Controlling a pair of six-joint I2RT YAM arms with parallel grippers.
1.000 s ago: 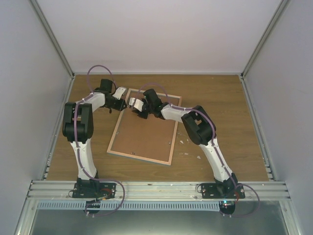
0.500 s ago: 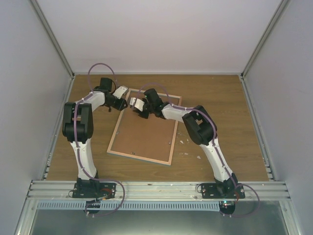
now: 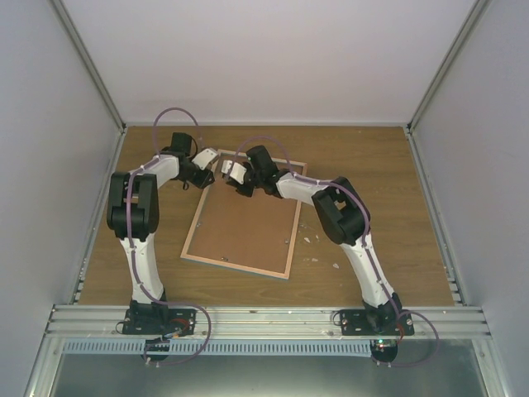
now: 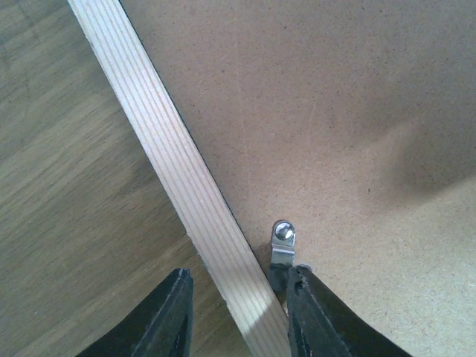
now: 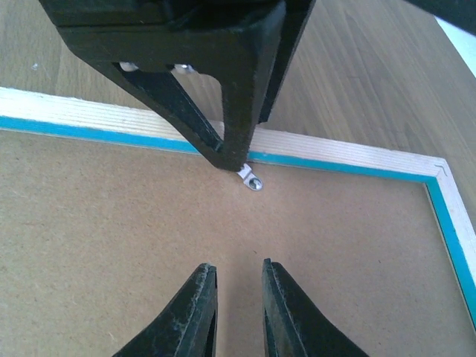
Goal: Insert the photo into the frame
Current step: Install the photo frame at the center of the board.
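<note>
Frame [image 3: 245, 236] back-up on table [image 3: 372, 182], left tool [image 4: 239, 286] spread astride its edge beside clip [image 4: 282, 242], right tool [image 5: 239, 271] barely parted, empty

We see frame [image 3: 241, 223] flat on table [image 3: 372, 182], back up, ctr. L gripper [image 4: 238, 279] at its 11 o'clock corner, straddling rail. R gripper [image 5: 236, 271] at 12, over backing. Clip [image 4: 282, 242] just inside rail, touching L finger.
</note>
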